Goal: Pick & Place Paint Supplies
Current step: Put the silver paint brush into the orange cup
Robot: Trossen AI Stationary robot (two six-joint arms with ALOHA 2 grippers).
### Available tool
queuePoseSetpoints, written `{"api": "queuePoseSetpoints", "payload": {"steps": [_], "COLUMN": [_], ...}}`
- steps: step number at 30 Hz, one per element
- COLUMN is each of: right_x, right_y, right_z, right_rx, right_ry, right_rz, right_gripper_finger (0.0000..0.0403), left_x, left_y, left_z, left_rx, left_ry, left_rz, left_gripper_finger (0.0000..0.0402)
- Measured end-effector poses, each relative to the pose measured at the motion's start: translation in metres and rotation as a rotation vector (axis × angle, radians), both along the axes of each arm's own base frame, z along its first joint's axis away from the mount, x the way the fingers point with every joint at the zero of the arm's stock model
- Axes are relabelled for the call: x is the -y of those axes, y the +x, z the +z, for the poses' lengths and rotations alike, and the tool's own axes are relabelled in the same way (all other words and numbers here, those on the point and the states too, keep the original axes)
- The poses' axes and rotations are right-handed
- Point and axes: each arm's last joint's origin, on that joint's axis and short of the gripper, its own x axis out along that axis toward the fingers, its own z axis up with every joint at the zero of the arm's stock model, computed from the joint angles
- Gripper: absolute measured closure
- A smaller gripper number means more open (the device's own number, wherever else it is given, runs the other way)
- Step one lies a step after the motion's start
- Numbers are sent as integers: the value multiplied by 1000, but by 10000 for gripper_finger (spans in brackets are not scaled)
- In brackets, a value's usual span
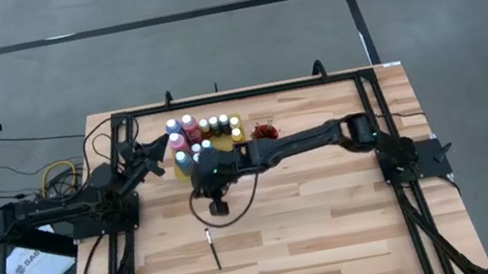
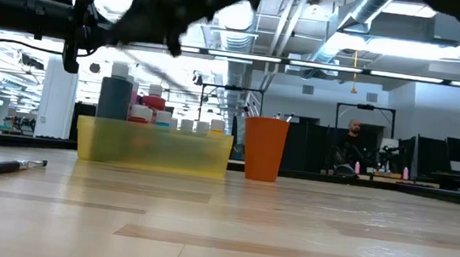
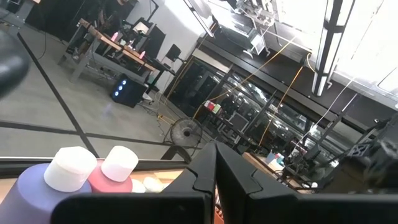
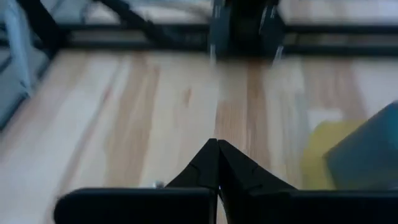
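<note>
From overhead, I look straight down on the whole worktop [image 1: 320, 224]. My low camera sits at its surface, facing the room beyond. Both share the yellow tray [image 2: 154, 146] of paint bottles [image 1: 203, 132]. Each wrist camera peers close past its own pincer.

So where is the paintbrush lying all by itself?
In the high view, the paintbrush lies alone on the bare wood, nearer the table's front edge, below the bottles.
</note>
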Motion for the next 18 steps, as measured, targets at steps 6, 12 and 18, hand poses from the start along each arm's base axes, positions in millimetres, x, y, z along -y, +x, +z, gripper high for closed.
{"api": "queuePoseSetpoints", "payload": {"steps": [6,12,18], "right_x": [16,31,41], "right_y": [-24,-69,-119], "right_z": [68,142,202], "right_rx": [122,228,324], "right_ry": [-30,-103,-189], "right_rz": [-69,-127,-216], "right_gripper_finger": [403,403,403], "left_x": [0,0,0], "left_y": [0,0,0], "left_z": [0,0,0], "left_rx": [0,1,0], "left_ry": [0,0,0], "left_rz": [-1,0,0], "left_gripper_finger": [400,400,400]}}
